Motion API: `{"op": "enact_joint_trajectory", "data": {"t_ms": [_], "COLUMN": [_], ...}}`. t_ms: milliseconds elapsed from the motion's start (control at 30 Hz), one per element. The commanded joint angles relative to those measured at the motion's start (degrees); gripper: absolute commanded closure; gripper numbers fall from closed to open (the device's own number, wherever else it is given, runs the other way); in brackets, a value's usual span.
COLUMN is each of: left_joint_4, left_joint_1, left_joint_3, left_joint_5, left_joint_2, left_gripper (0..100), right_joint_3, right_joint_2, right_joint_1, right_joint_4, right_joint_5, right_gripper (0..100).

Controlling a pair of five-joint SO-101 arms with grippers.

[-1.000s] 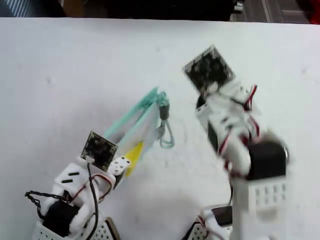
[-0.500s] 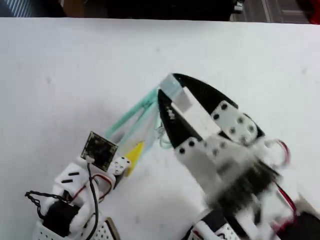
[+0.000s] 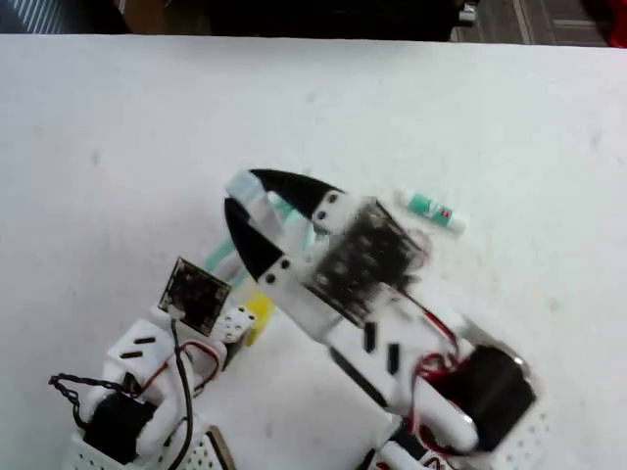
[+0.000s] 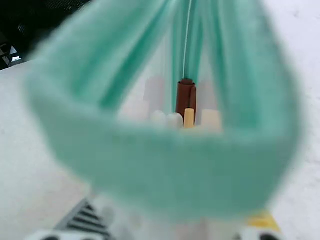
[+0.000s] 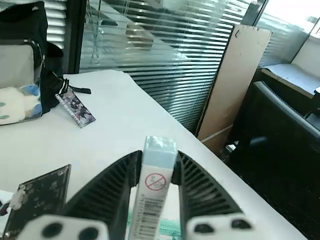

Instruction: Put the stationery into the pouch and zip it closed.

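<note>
one more stick heads for the pouch as my right arm swings in over it.

in the past second the right gripper has come from the far right side to above the pouch's middle, its fingers narrow on a blue-capped stick, so the drop looks close to me. its move has uncovered a green tube lying well apart on the white table, which i judge is next to be fetched. the left gripper has not shifted and looks clamped on the pouch's near rim, holding the mouth wide; a brown piece and pale sticks sit inside. the zip is not yet closed. behind, window blinds and a black bag on the same table.
</note>
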Motion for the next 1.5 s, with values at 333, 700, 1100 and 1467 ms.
{"op": "enact_joint_trajectory", "data": {"t_ms": [333, 700, 1100, 1467], "left_joint_4": [0.00, -1.23, -1.14, -1.05], "left_joint_1": [0.75, 0.66, 0.66, 0.66], "left_joint_3": [-2.81, -2.46, -2.46, -2.46], "left_joint_5": [-0.26, -0.26, -0.26, -0.26], "left_joint_2": [0.13, 0.13, 0.13, 0.13], "left_gripper": [79, 79, 79, 79], "right_joint_3": [13.45, 20.84, 19.78, 12.04], "right_joint_2": [-0.22, -0.75, -0.84, -0.75], "right_joint_1": [-1.71, 2.33, 1.80, 5.58], "right_joint_4": [-10.68, -13.85, -10.15, -5.85], "right_joint_5": [-0.53, -0.53, -0.44, -0.09], "right_gripper": [98.2, 98.2, 73.7, 78.9]}}
